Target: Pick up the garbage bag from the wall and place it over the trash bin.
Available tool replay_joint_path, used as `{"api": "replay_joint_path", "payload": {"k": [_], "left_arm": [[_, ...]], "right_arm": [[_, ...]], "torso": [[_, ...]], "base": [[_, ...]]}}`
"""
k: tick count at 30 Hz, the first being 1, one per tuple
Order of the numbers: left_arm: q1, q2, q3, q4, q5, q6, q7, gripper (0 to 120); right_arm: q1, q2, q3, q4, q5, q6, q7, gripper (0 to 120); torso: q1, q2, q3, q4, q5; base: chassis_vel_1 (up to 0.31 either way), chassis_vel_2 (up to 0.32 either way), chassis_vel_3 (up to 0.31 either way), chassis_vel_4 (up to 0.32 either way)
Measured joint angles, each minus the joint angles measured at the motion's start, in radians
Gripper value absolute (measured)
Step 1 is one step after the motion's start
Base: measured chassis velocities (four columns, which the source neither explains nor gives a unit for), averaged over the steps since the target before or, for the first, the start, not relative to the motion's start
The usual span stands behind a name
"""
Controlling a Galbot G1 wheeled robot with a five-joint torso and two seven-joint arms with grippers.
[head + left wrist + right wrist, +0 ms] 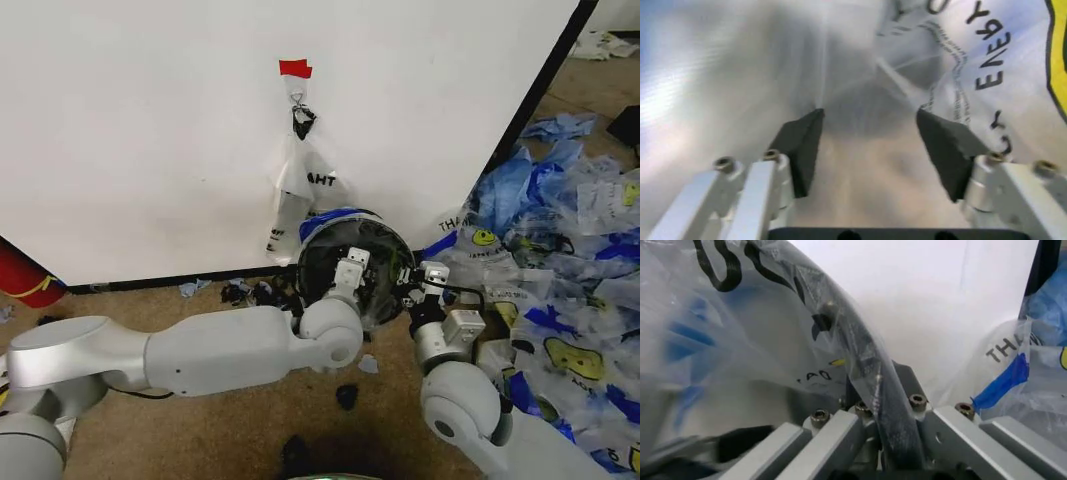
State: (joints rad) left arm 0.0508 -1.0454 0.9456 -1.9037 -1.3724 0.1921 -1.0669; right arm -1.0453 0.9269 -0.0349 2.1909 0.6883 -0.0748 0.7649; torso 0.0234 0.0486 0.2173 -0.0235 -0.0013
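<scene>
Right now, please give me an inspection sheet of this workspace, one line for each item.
Surface: brown carpet floor, scraps on it.
Job's things: garbage bag draped on the bin, by the wall.
Clutter: spare bags piled to the right; narrow bag on the hook.
Grippers: left tool open inside the bag; right tool shut on the bag's edge.
Cables: black one by the right tool.
Surroundings: red cylinder at left.

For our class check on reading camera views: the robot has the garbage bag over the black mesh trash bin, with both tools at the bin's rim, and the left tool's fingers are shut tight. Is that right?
Not quite. In the left wrist view the left tool has its fingers spread apart, open inside the garbage bag. The rest holds: in the head view the bag covers the trash bin and the right tool is at its rim.
</scene>
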Motion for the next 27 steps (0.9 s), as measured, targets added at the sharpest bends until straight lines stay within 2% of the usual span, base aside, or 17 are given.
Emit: {"api": "replay_joint_path", "payload": {"k": [2,3,6,9,14,23,26,27], "left_arm": [[0.007,0.035,-0.014,-0.036,-0.006,0.0,0.0,72],[0.012,0.073,-0.033,-0.076,-0.017,0.0,0.001,82],[0.021,0.114,-0.056,-0.12,-0.027,-0.003,0.017,95],[0.03,0.132,-0.074,-0.141,-0.036,-0.01,0.038,99],[0.038,0.142,-0.088,-0.174,-0.067,-0.032,0.085,100],[0.038,0.104,-0.085,-0.154,-0.074,-0.048,0.092,98],[0.038,0.094,-0.081,-0.146,-0.07,-0.053,0.093,91],[0.038,0.088,-0.076,-0.14,-0.066,-0.059,0.095,81]], "right_arm": [[0.005,-0.001,0.003,-0.006,0.009,0.001,0.002,0],[0.013,-0.001,0.006,-0.013,0.023,0.001,0.002,0],[0.024,-0.001,0.006,-0.018,0.044,-0.001,0.003,0],[0.031,-0.001,0.006,-0.022,0.055,-0.003,0.005,0],[0.05,0.005,0.004,-0.049,0.07,-0.005,0.032,0],[0.053,0.015,-0.01,-0.063,0.067,-0.013,0.046,0],[0.052,0.014,-0.011,-0.063,0.066,-0.014,0.045,0],[0.051,0.014,-0.011,-0.063,0.063,-0.014,0.043,0]], "torso": [[0.0,0.0,0.0,-0.0001,0.0001],[0.0,0.0,0.0,-0.0003,0.0],[0.0,0.0,0.0,0.0,0.0002],[0.0,0.0,0.0,0.0,0.0002],[0.0,0.0,0.0,-0.0002,0.0004],[0.0,0.0,0.0,-0.0003,0.0003],[0.0,0.0,0.0,-0.0004,0.0003],[0.0,0.0,0.0,-0.0002,0.0004]], "base": [[0.0,0.0,0.0,0.0],[0.0,0.0,0.0,0.0],[0.0,0.0,0.0,0.0],[0.0,0.0,0.0,0.0],[0.0,0.0,0.0,0.0],[0.0,0.0,0.0,0.0],[0.0,0.0,0.0,0.0],[0.0,0.0,0.0,0.0]]}}
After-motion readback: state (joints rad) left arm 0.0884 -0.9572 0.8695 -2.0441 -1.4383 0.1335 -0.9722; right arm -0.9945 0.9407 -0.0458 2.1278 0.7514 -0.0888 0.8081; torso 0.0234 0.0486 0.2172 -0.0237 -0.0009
